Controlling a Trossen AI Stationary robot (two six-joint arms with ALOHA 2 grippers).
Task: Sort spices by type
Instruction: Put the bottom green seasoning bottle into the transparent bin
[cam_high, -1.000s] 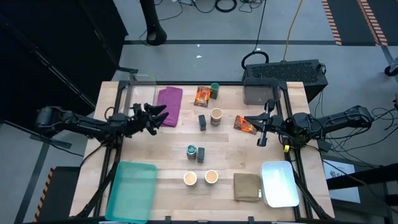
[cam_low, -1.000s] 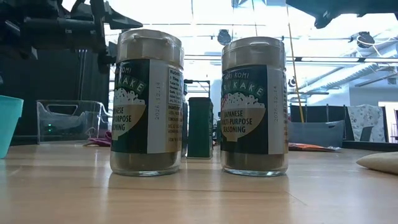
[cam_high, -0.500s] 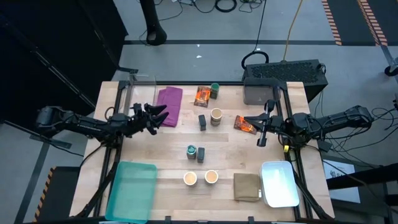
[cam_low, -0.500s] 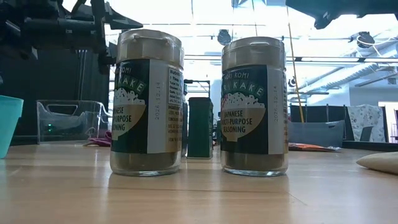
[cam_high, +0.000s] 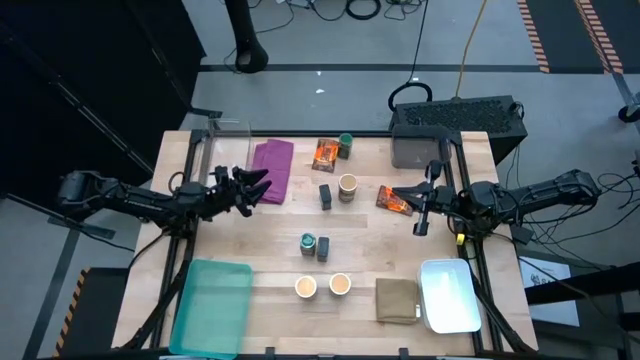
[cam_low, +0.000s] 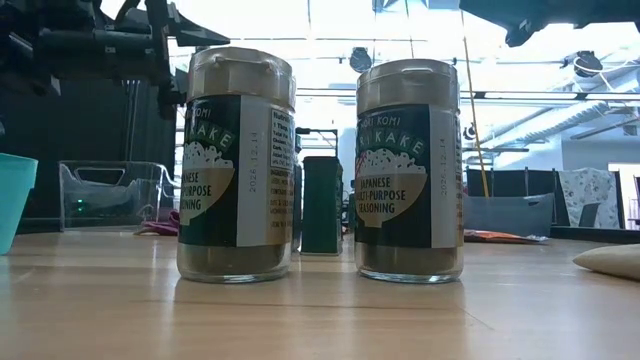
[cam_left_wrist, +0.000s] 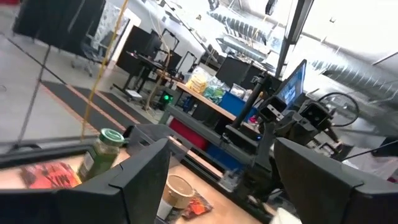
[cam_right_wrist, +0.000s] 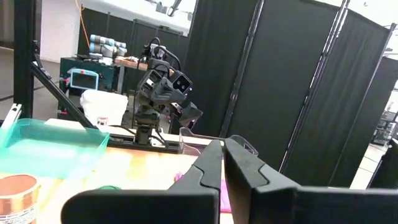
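Left gripper (cam_high: 255, 185) hangs spread wide and empty beside the purple cloth (cam_high: 271, 169). Right gripper (cam_high: 419, 204) is pinched closed on nothing, beside an orange packet (cam_high: 394, 200). The spices lie scattered past the cloth: five jars, two blocks.

The left gripper (cam_high: 255, 186) hangs over the table with fingers spread apart — the right gripper (cam_high: 422, 203) is squeezed tight.

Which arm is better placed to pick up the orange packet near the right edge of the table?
Probably the right: the right gripper, shut, hovers beside that orange packet; the left gripper is far across, by the purple cloth.
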